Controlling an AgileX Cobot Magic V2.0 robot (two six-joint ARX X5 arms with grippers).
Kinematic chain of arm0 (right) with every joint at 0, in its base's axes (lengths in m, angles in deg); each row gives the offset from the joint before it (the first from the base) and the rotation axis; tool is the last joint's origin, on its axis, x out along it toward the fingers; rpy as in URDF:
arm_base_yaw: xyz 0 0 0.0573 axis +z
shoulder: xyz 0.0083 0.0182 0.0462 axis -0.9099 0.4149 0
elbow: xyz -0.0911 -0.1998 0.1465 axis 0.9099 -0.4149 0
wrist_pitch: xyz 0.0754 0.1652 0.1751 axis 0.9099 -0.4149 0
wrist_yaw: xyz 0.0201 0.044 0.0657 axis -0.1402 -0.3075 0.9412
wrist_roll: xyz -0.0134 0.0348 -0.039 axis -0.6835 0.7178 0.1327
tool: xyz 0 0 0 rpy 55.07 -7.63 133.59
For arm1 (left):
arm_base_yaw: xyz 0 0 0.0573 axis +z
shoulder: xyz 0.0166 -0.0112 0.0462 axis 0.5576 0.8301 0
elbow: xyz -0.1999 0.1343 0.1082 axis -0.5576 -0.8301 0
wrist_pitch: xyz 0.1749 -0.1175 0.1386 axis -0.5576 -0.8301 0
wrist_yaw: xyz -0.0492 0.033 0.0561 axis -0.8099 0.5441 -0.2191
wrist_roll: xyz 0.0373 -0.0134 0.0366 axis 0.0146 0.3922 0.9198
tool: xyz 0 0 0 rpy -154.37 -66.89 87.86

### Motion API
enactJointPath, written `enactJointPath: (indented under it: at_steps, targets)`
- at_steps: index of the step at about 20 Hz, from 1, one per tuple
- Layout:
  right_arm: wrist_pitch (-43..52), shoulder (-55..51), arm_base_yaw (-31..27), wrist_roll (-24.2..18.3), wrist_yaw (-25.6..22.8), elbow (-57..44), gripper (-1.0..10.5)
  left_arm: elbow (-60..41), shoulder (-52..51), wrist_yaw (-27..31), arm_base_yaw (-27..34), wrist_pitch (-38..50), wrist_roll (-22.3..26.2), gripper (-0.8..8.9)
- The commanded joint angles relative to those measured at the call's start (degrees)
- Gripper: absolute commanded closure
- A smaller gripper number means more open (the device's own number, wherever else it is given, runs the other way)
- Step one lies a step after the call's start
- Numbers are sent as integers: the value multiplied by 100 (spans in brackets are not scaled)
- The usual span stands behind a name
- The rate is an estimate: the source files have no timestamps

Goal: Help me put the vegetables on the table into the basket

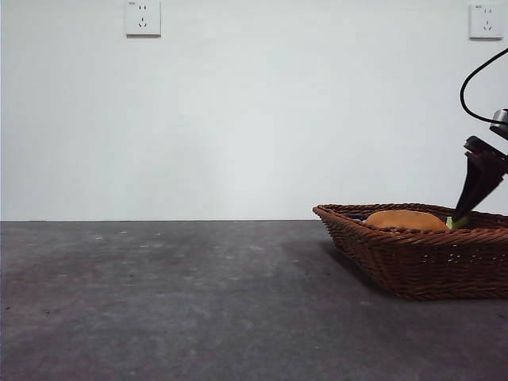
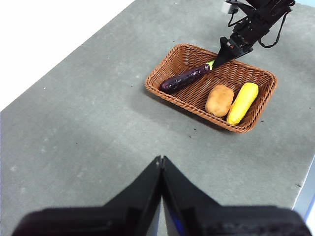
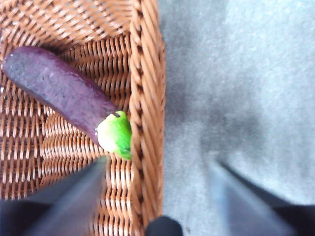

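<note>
**Right wrist view: open fingers over the basket rim**

The right gripper (image 3: 157,196) had its fingers spread wide and held nothing, straddling the basket (image 3: 147,98) rim just beside the eggplant (image 3: 59,93). The eggplant, potato (image 2: 219,100) and corn (image 2: 242,102) all lay inside. A straight lift clear of the rim seemed best. The left gripper (image 2: 161,164) waited, fingers closed and empty, above the table (image 2: 98,123). No readable writing showed.

eggplant (image 2: 184,78), potato (image 2: 219,100), corn (image 2: 242,102) side by side in basket (image 2: 160,86); potato between
</note>
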Motion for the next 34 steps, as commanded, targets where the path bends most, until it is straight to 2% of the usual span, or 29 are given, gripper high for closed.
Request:
enactJointPath:
  at_steps: [1,5,9,11,14,18,20,21,22,34]
  targets:
    - [37,-420,-68,17,-278,-15,537,-20,9,-15,17,24,-35,821]
    - [-282,-1471,-199,221,-295,-13,541,-20,9,-17,20,24,-33,821]
    - [-1189,-2653,-179,146,-127,-13,544,-20,9,-17,20,22,-59,821]
    - [-1770,-3239,-179,59,50,-13,619,-20,9,-20,17,20,-118,821]
    - [-2798,-3941,-179,-197,286,-13,646,-17,9,-17,20,17,-149,821]
    - [-4315,-4590,-179,-883,437,-13,803,-20,9,-20,17,17,-170,821]
    - [-4736,-4756,-179,-1040,538,-13,843,-20,9,-22,17,15,-188,821]
    - [-4931,-4826,-179,-1202,654,-13,916,-20,9,-22,17,15,-190,821]
    - [-5010,-4876,-175,-1333,758,-13,964,-20,9,-22,17,15,-192,821]
    - [-4988,-4913,-70,-1325,817,-13,945,-17,11,-17,20,37,-293,818]
